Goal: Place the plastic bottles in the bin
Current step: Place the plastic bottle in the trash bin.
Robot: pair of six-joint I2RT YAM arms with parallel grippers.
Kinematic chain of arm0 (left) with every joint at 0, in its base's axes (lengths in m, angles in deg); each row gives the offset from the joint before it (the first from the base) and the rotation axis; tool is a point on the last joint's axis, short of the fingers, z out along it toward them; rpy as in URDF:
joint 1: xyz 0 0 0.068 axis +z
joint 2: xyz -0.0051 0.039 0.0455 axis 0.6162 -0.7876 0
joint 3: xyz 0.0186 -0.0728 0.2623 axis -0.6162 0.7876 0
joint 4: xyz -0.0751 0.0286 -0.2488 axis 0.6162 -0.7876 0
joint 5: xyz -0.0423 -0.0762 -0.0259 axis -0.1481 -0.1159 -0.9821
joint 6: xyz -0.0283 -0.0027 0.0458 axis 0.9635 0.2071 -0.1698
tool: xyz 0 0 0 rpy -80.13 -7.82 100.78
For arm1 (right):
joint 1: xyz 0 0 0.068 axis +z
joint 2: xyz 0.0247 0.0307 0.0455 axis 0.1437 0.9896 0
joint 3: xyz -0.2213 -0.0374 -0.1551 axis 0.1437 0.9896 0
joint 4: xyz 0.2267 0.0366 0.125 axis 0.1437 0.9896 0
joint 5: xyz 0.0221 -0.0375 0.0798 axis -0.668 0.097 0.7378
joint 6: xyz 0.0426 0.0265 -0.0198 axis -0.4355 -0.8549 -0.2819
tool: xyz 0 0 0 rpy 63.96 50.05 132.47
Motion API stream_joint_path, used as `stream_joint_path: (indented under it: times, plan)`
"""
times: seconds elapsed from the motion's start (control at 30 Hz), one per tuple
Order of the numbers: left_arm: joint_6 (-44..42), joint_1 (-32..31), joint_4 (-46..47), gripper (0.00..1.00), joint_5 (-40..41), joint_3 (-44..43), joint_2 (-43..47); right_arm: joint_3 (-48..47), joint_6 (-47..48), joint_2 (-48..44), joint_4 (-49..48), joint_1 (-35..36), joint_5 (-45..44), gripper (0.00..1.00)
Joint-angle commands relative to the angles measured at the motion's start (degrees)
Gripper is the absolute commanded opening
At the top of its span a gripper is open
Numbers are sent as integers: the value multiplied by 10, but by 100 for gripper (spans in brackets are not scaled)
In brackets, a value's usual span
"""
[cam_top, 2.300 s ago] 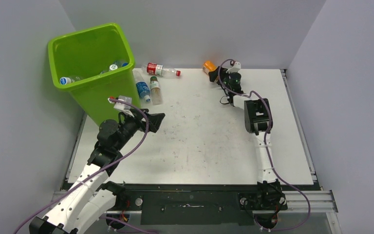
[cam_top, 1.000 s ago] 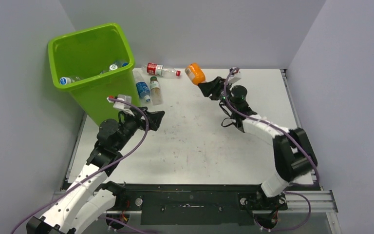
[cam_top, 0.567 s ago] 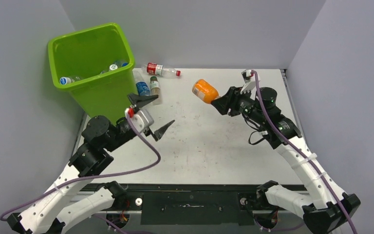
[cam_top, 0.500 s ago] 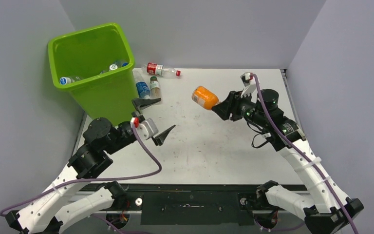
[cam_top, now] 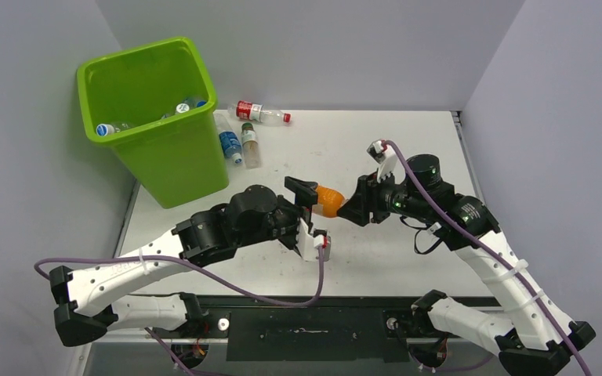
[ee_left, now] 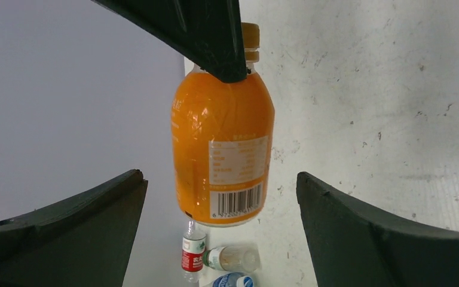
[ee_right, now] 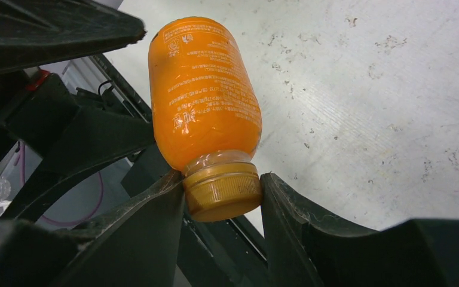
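Observation:
My right gripper (cam_top: 350, 207) is shut on the cap of an orange bottle (cam_top: 328, 200) and holds it above the middle of the table. In the right wrist view the cap (ee_right: 222, 191) is pinched between both fingers of this gripper (ee_right: 222, 186). My left gripper (cam_top: 312, 216) is open, its jaws on either side of the bottle's base without touching it. The left wrist view shows the bottle (ee_left: 222, 155) between its wide-open fingers (ee_left: 72, 230). The lime-green bin (cam_top: 174, 157) stands at the far left with a few bottles (cam_top: 188, 104) inside.
Three bottles lie on the table beside the bin: one with a red label (cam_top: 259, 112), one with a blue label (cam_top: 230, 146), and a clear one with a green cap (cam_top: 250, 145). Grey walls enclose the table on three sides.
My right arm has carried the orange bottle from the far edge down to the table's middle. My left arm has swung right and its open jaws now straddle the bottle.

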Motion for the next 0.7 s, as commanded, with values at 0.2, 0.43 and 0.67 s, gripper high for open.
stream_joint_path:
  times: [0.2,0.43,0.67]
  plan:
    - [-57,-4,16,98,48,-34,-51,-32,0,-12,-12,20,7,5]
    - [-23,-10,31,73,39,-53,-70,-28,0,-12,-17,27,10,5]
    - [-19,-16,49,44,62,-39,-72,-32,-3,-13,-22,30,9,5]
